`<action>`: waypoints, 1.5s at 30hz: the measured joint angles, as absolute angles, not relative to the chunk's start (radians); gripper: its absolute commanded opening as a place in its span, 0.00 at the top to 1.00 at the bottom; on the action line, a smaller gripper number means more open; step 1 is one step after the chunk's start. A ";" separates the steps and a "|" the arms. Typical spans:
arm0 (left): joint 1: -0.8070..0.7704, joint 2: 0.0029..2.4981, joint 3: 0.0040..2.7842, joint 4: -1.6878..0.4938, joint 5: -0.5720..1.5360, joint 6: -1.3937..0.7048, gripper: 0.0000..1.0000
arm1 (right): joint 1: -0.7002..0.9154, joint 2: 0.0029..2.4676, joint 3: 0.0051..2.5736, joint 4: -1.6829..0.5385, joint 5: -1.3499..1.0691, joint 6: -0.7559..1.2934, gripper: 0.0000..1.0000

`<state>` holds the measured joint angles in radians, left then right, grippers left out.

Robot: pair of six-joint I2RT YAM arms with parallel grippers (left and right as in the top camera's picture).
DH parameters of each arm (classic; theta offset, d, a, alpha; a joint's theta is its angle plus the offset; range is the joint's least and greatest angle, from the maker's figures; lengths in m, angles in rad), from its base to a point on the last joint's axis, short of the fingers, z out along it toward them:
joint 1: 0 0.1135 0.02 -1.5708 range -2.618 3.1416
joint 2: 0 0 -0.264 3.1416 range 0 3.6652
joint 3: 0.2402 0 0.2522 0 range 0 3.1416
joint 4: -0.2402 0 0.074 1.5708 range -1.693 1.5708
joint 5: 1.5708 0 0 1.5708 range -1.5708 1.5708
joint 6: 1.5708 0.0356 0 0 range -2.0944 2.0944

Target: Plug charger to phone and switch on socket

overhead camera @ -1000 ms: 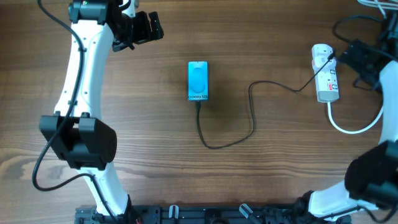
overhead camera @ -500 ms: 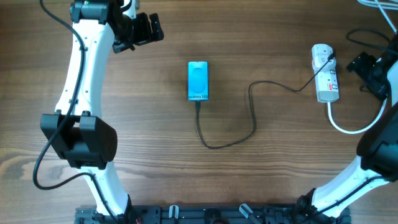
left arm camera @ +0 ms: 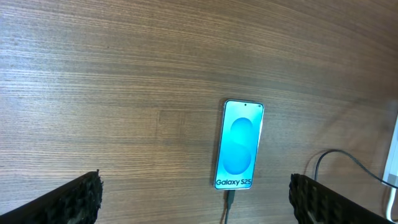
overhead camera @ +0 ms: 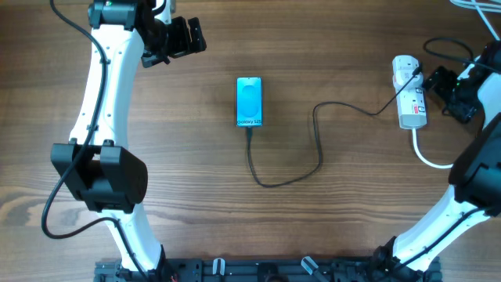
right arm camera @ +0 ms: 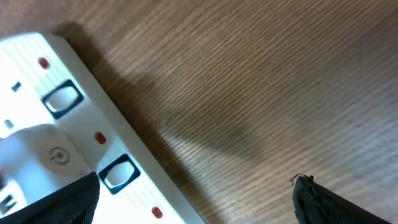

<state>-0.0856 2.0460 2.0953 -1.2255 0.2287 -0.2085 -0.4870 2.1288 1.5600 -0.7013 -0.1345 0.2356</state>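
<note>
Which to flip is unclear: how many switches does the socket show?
2. Right wrist view: one switch upper left on the socket, the other lower, near the frame's bottom; more may be hidden.

Robot lab workbench, wood-grain table [overhead camera: 352, 204], white left arm [overhead camera: 98, 86] and right arm [overhead camera: 423, 239] at its edge

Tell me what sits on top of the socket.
A white adapter sits plugged into one end of the socket, the charger leading from it. Switches and red marks dot the top face. The outlet beneath the adapter is covered.
</note>
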 measured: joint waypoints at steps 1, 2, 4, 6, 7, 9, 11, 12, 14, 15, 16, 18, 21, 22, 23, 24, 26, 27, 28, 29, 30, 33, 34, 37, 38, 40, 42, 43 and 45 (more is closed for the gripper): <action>-0.086 2.046 2.095 -1.229 0.229 -0.208 0.00 | -0.485 2.138 1.559 -0.702 -0.131 0.249 0.00; -0.086 2.046 2.095 -1.230 0.229 -0.208 0.00 | -0.484 2.140 1.559 -0.701 -0.129 0.257 0.00; -0.086 2.046 2.095 -1.232 0.229 -0.208 0.00 | -0.483 2.140 1.559 -0.696 -0.126 0.266 0.00; -0.086 2.046 2.095 -1.231 0.229 -0.208 0.00 | -0.483 2.141 1.559 -0.694 -0.118 0.271 0.00; -0.086 2.046 2.095 -1.232 0.229 -0.208 0.00 | -0.483 2.142 1.559 -0.694 -0.113 0.272 0.00; -0.086 2.046 2.095 -1.232 0.229 -0.208 0.00 | -0.483 2.143 1.559 -0.694 -0.107 0.275 0.00; -0.086 2.046 2.095 -1.232 0.229 -0.208 0.00 | -0.483 2.143 1.559 -0.694 -0.106 0.276 0.00; -0.086 2.046 2.095 -1.231 0.229 -0.208 0.00 | -0.483 2.143 1.559 -0.694 -0.104 0.276 0.00; -0.086 2.046 2.095 -1.232 0.229 -0.208 0.00 | -0.483 2.143 1.559 -0.694 -0.104 0.276 0.00; -0.086 2.046 2.095 -1.232 0.229 -0.208 0.00 | -0.483 2.143 1.559 -0.694 -0.104 0.275 0.00; -0.086 2.046 2.095 -1.232 0.229 -0.208 0.00 | -0.483 2.143 1.559 -0.694 -0.105 0.274 0.00; -0.086 2.046 2.095 -1.231 0.229 -0.208 0.00 | -0.483 2.143 1.559 -0.694 -0.105 0.274 0.00; -0.086 2.046 2.095 -1.231 0.229 -0.208 0.00 | -0.483 2.143 1.559 -0.694 -0.107 0.274 0.00; -0.086 2.046 2.095 -1.232 0.229 -0.208 0.00 | -0.483 2.143 1.559 -0.694 -0.109 0.271 0.00; -0.086 2.046 2.095 -1.232 0.229 -0.208 0.00 | -0.482 2.143 1.559 -0.693 -0.109 0.267 0.00; -0.086 2.046 2.095 -1.231 0.229 -0.208 0.00 | -0.481 2.143 1.559 -0.693 -0.108 0.263 0.00; -0.086 2.046 2.095 -1.232 0.229 -0.208 0.00 | -0.476 2.143 1.559 -0.689 -0.108 0.263 0.00; -0.086 2.046 2.095 -1.232 0.229 -0.208 0.00 | -0.473 2.143 1.559 -0.688 -0.108 0.262 0.00; -0.086 2.046 2.095 -1.231 0.229 -0.208 0.00 | -0.469 2.143 1.560 -0.687 -0.103 0.260 0.00; -0.086 2.046 2.095 -1.232 0.229 -0.208 0.00 | -0.468 2.143 1.560 -0.687 -0.100 0.260 0.00; -0.086 2.046 2.095 -1.231 0.229 -0.208 0.00 | -0.467 2.143 1.560 -0.687 -0.099 0.260 0.00; -0.086 2.046 2.095 -1.232 0.229 -0.208 0.00 | -0.465 2.143 1.560 -0.687 -0.096 0.260 0.00; -0.086 2.046 2.095 -1.232 0.229 -0.208 0.00 | -0.465 2.143 1.560 -0.688 -0.095 0.260 0.00; -0.086 2.046 2.095 -1.232 0.229 -0.208 0.00 | -0.465 2.143 1.560 -0.694 -0.095 0.258 0.00; -0.086 2.046 2.095 -1.231 0.229 -0.208 0.00 | -0.464 2.143 1.560 -0.699 -0.095 0.258 0.00; -0.086 2.046 2.095 -1.232 0.229 -0.208 0.00 | -0.463 2.143 1.560 -0.702 -0.095 0.258 0.00; -0.086 2.046 2.095 -1.232 0.229 -0.208 0.00 | -0.463 2.143 1.560 -0.702 -0.095 0.258 0.00; -0.086 2.046 2.095 -1.232 0.229 -0.208 0.00 | -0.463 2.143 1.560 -0.702 -0.095 0.258 0.00; -0.086 2.046 2.095 -1.232 0.229 -0.208 0.00 | -0.463 2.143 1.560 -0.702 -0.095 0.258 0.00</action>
